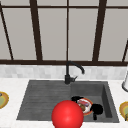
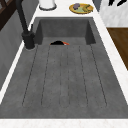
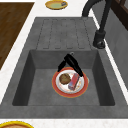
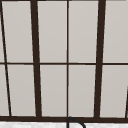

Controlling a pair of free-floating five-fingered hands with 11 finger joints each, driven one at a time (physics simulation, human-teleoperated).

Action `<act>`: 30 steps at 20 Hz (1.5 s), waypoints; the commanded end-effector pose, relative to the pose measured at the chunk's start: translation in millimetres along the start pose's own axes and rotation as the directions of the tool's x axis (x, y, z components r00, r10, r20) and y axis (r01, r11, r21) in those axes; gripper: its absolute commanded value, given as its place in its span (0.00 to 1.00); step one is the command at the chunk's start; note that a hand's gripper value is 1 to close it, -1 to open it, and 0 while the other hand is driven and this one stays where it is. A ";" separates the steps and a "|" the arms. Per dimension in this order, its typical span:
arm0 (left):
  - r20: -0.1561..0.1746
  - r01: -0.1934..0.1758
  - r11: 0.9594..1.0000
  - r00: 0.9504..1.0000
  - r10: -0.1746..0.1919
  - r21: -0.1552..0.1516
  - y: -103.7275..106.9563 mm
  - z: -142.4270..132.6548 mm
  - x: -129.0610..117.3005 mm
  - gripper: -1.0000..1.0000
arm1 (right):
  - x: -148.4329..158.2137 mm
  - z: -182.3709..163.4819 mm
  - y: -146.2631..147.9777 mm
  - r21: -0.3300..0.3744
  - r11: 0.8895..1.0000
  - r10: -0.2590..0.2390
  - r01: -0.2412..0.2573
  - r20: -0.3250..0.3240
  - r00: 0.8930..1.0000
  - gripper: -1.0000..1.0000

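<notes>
Resting in the sink [image 3: 30,75] basin, a plate [image 3: 82,87] holds food. The left hand [image 1: 76,98] sits at its far rim, fingers [image 3: 73,63] straight across it, released. The right hand [image 1: 97,109] hovers beside, fingers unclear. Seemingly pre-grasp; curling round the rim would follow.

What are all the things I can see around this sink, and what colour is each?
Sink: one, dark grey, set in the white counter, basin beside a grooved drainer.
Faucet: one, black, behind the sink.
Plate: one, white with red rim, in the basin, carrying a brown round food and a reddish block.
Yellow plates: two, on the counter at both ends of the sink.
Red ball: one, at the sink's front edge.
White container: one, on the counter.
Window: dark frame, behind.
Left hand: black, at the plate's left edge.
Right hand: black, at its right edge.
</notes>
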 end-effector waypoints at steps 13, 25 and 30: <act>-0.082 -0.042 0.999 0.996 0.041 -0.012 16.5 9.2 -75.0 0.00 | 0.0 0.0 0.0 0.000 1.000 0.000 0.000 0.000 1.000 0.50; -0.074 -0.079 0.996 0.994 0.077 -0.033 -2.3 23.8 -97.7 0.00 | 0.0 0.0 0.0 0.000 1.000 0.000 0.000 0.000 1.000 0.50; -0.179 -0.069 0.994 0.982 0.053 -0.088 -5.7 1.9 -98.2 0.00 | 0.0 0.0 0.0 0.000 1.000 0.000 0.000 0.000 1.000 0.50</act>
